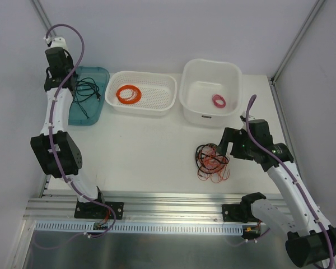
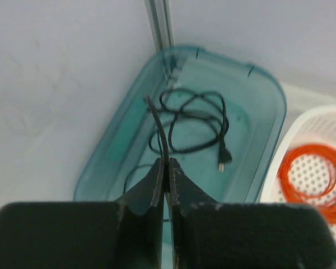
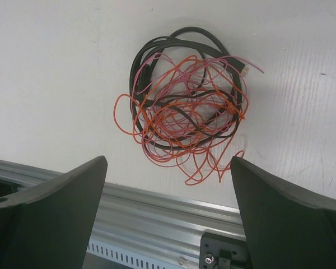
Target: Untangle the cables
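Observation:
The cables (image 1: 213,161) lie as a loose tangle of black, orange-red and pinkish-red wire on the white table, front right. In the right wrist view the tangle (image 3: 185,112) sits just beyond my right gripper (image 3: 168,159), which is wide open and empty. From above, the right gripper (image 1: 225,144) hovers over the tangle's right edge. My left gripper (image 1: 71,84) is far back left over a teal bin (image 1: 81,115). It is shut (image 2: 168,163) on a black cable (image 2: 196,129), whose loops and plug lie in the bin (image 2: 263,106).
A white perforated basket (image 1: 157,103) holds a neat orange coil (image 1: 129,93), which also shows in the left wrist view (image 2: 316,174). A white tub (image 1: 201,73) holds a small pink coil (image 1: 219,100). An aluminium rail (image 1: 168,199) runs along the table's near edge.

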Controlling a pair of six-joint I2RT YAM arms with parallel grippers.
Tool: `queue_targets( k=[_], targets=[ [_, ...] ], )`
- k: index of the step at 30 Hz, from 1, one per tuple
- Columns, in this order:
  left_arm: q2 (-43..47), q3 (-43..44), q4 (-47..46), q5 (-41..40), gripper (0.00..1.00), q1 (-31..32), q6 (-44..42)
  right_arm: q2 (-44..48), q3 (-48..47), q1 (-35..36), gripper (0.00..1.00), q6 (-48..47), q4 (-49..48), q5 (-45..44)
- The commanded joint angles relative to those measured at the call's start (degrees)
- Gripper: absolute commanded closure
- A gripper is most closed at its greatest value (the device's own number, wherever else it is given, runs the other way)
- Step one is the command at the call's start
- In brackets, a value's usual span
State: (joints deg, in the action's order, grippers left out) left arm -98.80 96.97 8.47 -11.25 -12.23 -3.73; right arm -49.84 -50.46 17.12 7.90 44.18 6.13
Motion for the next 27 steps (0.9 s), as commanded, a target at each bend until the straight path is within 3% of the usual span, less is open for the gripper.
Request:
queue_targets(
  k=[1, 7, 9, 12, 17, 22, 27],
  targets=[
    [2.5, -8.2, -2.7, -2.7, 1.00, -0.9, 3.5, 0.4, 0.6, 0.4, 0.03, -0.2, -1.8, 1.2],
    [3.2, -14.8, -2.4, -1.0, 1.00, -1.5, 8.7, 1.1, 1.9, 0.3, 0.03, 0.3, -2.0, 1.4],
    [3.1, -15.1, -2.2, 0.3, 0.96, -1.5, 9.2, 1.4, 2.8, 0.3, 0.03, 0.4, -2.1, 1.1],
    [2.1, -14.4, -0.7, 1.0, 0.80, -1.7, 9.7, 1.8, 3.7, 0.4, 0.03, 0.6, -1.9, 1.1],
    [1.2, -12.2, 3.7, 2.6, 0.62, -1.9, 11.2, 2.3, 4.3, 0.5, 0.03, 1.1, -1.6, 1.2],
    [3.8, -12.2, 4.7, 5.7, 0.29, -2.0, 13.0, 2.9, 4.1, 0.6, 0.03, 1.2, -0.9, 0.6],
    [8.3, -10.7, 7.1, 9.2, 0.11, -2.0, 14.8, 3.5, 3.3, 0.8, 0.03, 0.7, 0.2, -0.2]
  ],
)
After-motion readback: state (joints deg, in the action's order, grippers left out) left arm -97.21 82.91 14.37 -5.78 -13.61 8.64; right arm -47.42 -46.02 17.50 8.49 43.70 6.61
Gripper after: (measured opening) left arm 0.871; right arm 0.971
